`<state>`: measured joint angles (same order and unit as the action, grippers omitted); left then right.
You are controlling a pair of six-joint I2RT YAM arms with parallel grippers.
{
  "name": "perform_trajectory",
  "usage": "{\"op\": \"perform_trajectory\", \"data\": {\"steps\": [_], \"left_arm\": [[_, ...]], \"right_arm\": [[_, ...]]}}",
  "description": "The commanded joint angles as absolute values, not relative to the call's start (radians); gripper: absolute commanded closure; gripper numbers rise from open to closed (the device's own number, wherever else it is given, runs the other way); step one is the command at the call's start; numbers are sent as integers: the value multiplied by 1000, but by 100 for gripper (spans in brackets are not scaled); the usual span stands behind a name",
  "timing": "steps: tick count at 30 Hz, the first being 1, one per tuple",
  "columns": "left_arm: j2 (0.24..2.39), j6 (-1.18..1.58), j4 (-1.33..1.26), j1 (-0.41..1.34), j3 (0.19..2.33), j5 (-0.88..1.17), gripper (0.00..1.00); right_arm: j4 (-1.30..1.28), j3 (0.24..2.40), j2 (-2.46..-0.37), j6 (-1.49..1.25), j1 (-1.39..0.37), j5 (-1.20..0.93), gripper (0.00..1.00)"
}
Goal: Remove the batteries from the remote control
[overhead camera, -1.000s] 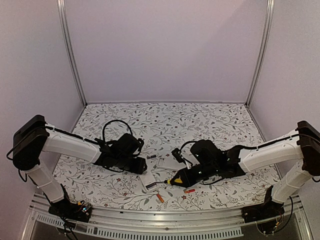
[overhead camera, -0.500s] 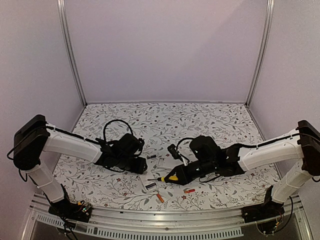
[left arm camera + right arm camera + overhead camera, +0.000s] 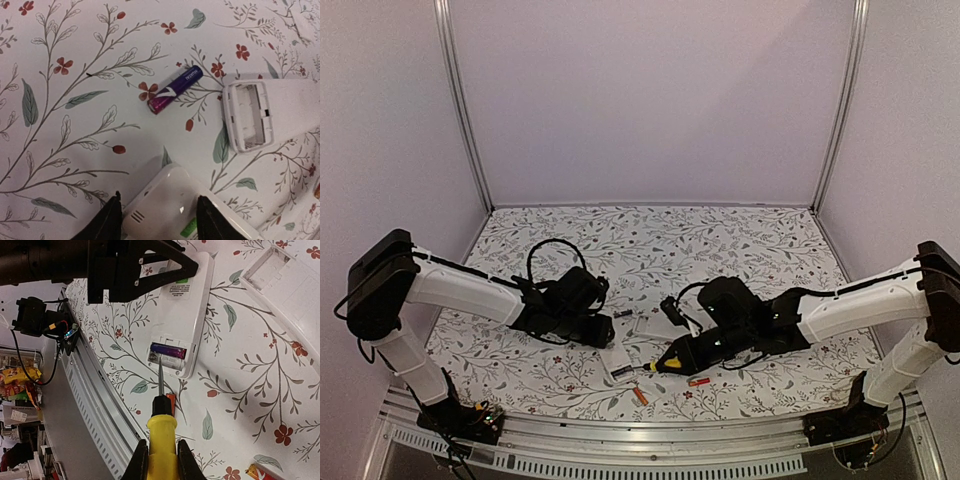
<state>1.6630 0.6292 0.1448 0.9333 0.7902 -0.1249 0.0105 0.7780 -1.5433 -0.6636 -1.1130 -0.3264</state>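
Purple-dark, the last battery (image 3: 167, 350) sits in the remote (image 3: 182, 310) that my left gripper (image 3: 159, 200) clamps; my right gripper (image 3: 161, 446), closed on the screwdriver (image 3: 161, 425), probes it. Another dark battery (image 3: 175, 90) and, I think, 2 red-orange batteries (image 3: 640, 395) lie loose.

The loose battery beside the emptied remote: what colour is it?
The battery is purple, magenta at one end; clearest from the left wrist view.

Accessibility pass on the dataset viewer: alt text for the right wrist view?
Right tool grips a yellow-handled screwdriver, its tip at the open compartment of a white remote where one purple battery sits; the left tool clamps the remote's far end.
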Motion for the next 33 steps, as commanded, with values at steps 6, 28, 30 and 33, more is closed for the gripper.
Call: {"op": "perform_trajectory", "data": {"steps": [6,28,30,33], "left_arm": [[1710,623,271,956,768,-130,50],[1691,626,278,958,771,-122,50],[1692,627,278,959,772,-123,51],[1693,630,277,957,772,-122,51]], "right_arm": [[-45,783,-1564,-694,-1130,-299,100],[81,749,-1633,-649,-1132,-88,100],[87,755,-1643,-639,-1132,-101,100],[111,759,-1653,-619,-1132,-139,100]]}}
